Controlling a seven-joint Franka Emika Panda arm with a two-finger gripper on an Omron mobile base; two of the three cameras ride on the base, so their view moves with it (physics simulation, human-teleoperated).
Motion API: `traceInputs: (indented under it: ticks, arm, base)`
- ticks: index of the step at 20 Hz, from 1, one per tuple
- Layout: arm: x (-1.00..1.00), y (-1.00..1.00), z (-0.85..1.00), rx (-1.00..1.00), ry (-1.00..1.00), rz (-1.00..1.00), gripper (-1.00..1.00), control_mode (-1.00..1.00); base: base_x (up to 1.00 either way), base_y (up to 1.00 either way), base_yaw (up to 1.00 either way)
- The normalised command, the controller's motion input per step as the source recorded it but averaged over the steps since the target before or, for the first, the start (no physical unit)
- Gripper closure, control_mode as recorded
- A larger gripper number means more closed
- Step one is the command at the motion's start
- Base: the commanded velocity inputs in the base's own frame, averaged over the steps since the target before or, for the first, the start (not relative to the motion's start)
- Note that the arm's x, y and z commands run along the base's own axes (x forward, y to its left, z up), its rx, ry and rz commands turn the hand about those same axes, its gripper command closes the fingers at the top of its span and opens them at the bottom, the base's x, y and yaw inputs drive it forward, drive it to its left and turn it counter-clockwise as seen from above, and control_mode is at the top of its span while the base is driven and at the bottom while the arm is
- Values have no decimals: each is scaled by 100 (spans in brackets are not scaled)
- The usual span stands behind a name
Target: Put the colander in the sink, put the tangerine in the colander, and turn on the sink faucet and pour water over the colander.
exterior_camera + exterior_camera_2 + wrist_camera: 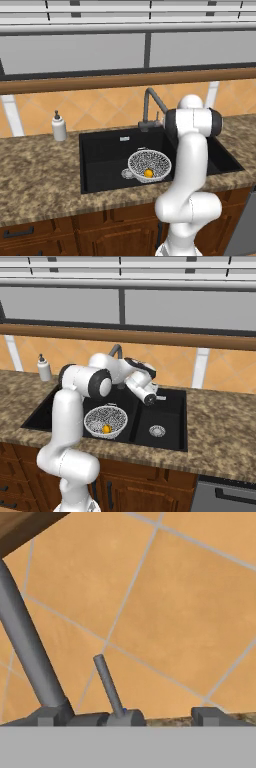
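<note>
Colander (149, 165) sat in the sink (102, 155), tangerine (148, 173) inside it. Gripper (126, 717) was at the faucet (150, 107), lever (108, 684) between its parted fingers. Risk: fingers could slip past the thin lever, leaving the water off.

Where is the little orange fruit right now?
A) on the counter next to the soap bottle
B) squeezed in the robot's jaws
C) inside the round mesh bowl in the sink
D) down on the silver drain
C: the tangerine lies inside the colander, which sits in the black sink.
</note>
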Motion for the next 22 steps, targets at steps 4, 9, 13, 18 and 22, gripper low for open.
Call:
traceInputs:
  ticks: [4, 9, 13, 18, 22]
  arm:
    - [30, 19, 0, 0, 0, 0, -100, -100]
    - [32, 13, 0, 0, 0, 0, -100, -100]
    - [32, 9, 0, 0, 0, 0, -100, -100]
    - [25, 3, 0, 0, 0, 0, -100, -100]
    - [16, 0, 0, 0, 0, 0, -100, -100]
  base:
    - [0, 0, 0]
    - [0, 0, 0]
    - [0, 0, 0]
    - [0, 0, 0]
    - [0, 0, 0]
